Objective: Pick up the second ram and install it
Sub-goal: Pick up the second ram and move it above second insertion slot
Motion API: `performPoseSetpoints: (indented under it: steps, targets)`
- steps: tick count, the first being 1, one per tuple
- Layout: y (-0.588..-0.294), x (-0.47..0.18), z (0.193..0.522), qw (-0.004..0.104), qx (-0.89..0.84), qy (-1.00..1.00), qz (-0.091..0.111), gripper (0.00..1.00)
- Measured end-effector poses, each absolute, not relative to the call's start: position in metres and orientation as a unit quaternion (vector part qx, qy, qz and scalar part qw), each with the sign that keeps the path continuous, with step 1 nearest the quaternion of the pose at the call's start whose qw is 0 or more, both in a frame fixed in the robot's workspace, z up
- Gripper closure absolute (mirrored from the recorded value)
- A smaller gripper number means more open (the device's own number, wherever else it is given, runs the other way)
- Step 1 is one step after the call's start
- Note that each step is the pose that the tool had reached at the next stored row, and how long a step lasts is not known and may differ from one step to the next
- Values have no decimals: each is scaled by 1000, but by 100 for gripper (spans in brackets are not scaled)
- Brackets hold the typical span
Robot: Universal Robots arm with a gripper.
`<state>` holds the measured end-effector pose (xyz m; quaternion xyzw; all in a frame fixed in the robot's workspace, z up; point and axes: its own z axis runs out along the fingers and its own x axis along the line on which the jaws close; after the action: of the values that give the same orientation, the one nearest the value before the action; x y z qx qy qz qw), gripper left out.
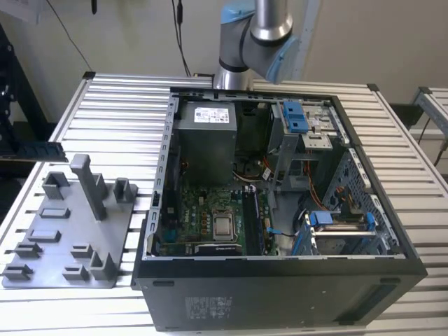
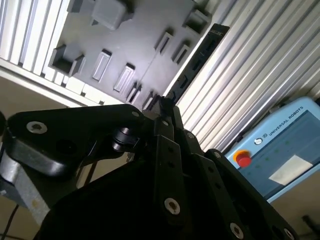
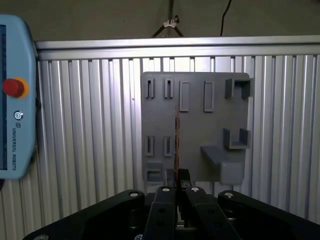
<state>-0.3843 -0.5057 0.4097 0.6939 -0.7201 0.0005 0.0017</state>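
Slatted table (image 3: 90, 125); gripper (image 3: 178, 176) clamps second ram (image 3: 176, 140), edge-on in first wrist view.

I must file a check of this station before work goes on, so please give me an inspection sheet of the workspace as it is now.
Surface: slatted metal table bearing an open computer case and a grey holder tray.
Job's things: second ram held in the air near the tray; motherboard inside the case.
Clutter: nothing seen.
Claw: claw shut on the second ram.
Cables: black cable by the wall; wires inside the case.
Surroundings: pale blue pendant with a red button.
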Motion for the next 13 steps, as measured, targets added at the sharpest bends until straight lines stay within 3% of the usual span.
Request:
performPoseSetpoints:
  steps: [13]
  targets:
    - [-506,-334,410,3,694,-720,-1,86]
